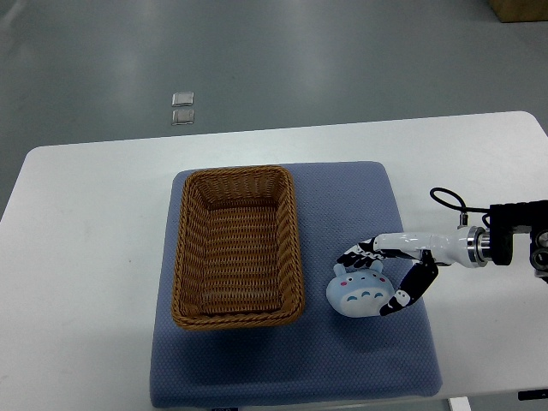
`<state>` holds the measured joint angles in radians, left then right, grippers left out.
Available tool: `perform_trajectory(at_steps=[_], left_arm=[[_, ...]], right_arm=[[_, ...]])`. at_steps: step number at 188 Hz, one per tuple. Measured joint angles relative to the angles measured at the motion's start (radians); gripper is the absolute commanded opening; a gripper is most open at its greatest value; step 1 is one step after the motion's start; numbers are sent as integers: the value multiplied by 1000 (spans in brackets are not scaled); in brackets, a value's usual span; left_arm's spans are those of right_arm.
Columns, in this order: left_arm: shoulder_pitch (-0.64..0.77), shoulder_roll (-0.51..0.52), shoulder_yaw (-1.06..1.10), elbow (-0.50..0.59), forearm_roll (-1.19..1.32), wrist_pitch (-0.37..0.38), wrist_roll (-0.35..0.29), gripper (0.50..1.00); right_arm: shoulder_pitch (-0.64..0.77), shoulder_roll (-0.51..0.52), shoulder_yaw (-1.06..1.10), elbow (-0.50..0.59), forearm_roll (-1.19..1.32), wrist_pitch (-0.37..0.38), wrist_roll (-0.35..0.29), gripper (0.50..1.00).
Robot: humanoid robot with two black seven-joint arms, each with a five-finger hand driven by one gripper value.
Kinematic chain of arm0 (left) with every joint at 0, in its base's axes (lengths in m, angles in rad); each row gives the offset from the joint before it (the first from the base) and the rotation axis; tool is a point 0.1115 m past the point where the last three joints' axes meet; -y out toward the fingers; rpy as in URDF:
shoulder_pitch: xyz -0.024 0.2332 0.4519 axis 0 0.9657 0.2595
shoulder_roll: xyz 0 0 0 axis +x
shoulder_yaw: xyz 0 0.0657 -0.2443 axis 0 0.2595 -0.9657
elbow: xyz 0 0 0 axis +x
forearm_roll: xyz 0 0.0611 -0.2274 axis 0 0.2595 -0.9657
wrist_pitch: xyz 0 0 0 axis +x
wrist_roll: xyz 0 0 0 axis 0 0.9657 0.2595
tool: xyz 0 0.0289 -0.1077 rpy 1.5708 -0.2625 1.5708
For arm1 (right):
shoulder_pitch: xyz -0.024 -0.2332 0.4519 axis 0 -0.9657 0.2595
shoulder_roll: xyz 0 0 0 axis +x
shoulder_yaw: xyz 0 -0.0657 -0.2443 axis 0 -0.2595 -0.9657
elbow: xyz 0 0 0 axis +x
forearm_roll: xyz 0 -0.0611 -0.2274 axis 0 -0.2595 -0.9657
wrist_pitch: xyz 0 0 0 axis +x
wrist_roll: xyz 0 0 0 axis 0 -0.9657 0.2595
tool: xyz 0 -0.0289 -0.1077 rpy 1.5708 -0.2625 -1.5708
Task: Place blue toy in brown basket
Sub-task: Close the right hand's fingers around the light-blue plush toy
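You see a pale blue toy (362,288) with a white belly, pink cheeks and dark marks. The basket (237,247) is woven brown wicker. The mat (342,360) is speckled blue, the table (86,257) white. The right hand (385,276) is white with black-and-white patterned fingers (355,254).

Blue toy (364,291): rounded plush, pale belly, lying just right of brown basket (237,247), apart from it. Brown basket: rectangular woven wicker, upright, open top, toy not inside.

No legible text or labels
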<state>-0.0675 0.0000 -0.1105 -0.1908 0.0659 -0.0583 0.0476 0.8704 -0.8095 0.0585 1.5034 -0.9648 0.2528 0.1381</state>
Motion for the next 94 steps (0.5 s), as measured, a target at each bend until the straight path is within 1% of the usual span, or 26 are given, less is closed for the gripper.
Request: perform_trajectory(at_steps=[44, 52, 62, 63, 66, 67, 68, 69, 70, 71, 72, 73, 74, 75, 76, 77, 78, 79, 84, 85, 86, 87, 89, 92, 93, 94], left_arm=[[0, 0, 0, 0, 0, 0, 0, 1000], [0, 0, 0, -1, 0, 0, 0, 1000], [0, 0, 0, -1, 0, 0, 0, 1000], [0, 0, 0, -1, 0, 0, 0, 1000], [0, 0, 0, -1, 0, 0, 0, 1000], [0, 0, 0, -1, 0, 0, 0, 1000], [0, 0, 0, -1, 0, 0, 0, 1000], [0, 0, 0, -1, 0, 0, 0, 1000], [0, 0, 0, -1, 0, 0, 0, 1000], [0, 0, 0, -1, 0, 0, 0, 1000], [0, 0, 0, -1, 0, 0, 0, 1000], [0, 0, 0, -1, 0, 0, 0, 1000], [0, 0, 0, -1, 0, 0, 0, 1000], [0, 0, 0, -1, 0, 0, 0, 1000], [0, 0, 0, 0, 0, 0, 0, 1000], [0, 0, 0, 0, 0, 0, 0, 1000], [0, 0, 0, 0, 0, 0, 0, 1000], [0, 0, 0, 0, 0, 0, 0, 1000], [0, 0, 0, 0, 0, 0, 0, 1000], [0, 0, 0, 0, 0, 0, 0, 1000], [0, 0, 0, 0, 0, 0, 0, 1000], [0, 0, -1, 1, 0, 0, 0, 1000], [1, 0, -1, 1, 0, 0, 0, 1000], [1, 0, -1, 1, 0, 0, 0, 1000], [1, 0, -1, 1, 0, 0, 0, 1000], [1, 0, -1, 1, 0, 0, 0, 1000]], right_arm=[[-20, 5, 0, 0, 0, -12, 0, 901], [-25, 6, 0, -1, 0, -17, 0, 883], [-31, 11, 0, -2, -1, -25, 4, 819], [-31, 11, -1, -2, -2, -25, 4, 803], [-32, 13, -1, -2, -3, -27, 5, 789], [-32, 13, -1, -2, -4, -28, 6, 774], [-33, 14, -1, -2, -5, -28, 6, 774], [-33, 14, -1, -2, -6, -29, 7, 754], [-33, 15, -1, -3, -7, -30, 7, 754], [-34, 15, -1, -3, -8, -30, 8, 736], [-34, 16, -1, -3, -9, -31, 8, 735], [-35, 16, -1, -3, -10, -32, 8, 713], [-35, 17, -1, -4, -11, -32, 9, 713], [-36, 17, -1, -4, -12, -33, 9, 691], [-36, 17, -1, -4, -13, -33, 9, 691], [-37, 18, -1, -4, -14, -34, 10, 668], [-37, 18, -1, -5, -16, -35, 10, 668], [-39, 19, -1, -5, -18, -36, 11, 648], [-42, 21, -1, -7, -26, -39, 13, 615], [-43, 21, -1, -7, -28, -40, 13, 597], [-44, 22, -1, -7, -29, -41, 14, 596], [-45, 22, -1, -8, -31, -42, 15, 580], [-46, 23, -1, -8, -35, -43, 16, 580], [-48, 25, -1, -9, -40, -46, 18, 548], [-49, 25, -1, -9, -41, -47, 19, 547], [-50, 26, -2, -9, -43, -47, 20, 525]])
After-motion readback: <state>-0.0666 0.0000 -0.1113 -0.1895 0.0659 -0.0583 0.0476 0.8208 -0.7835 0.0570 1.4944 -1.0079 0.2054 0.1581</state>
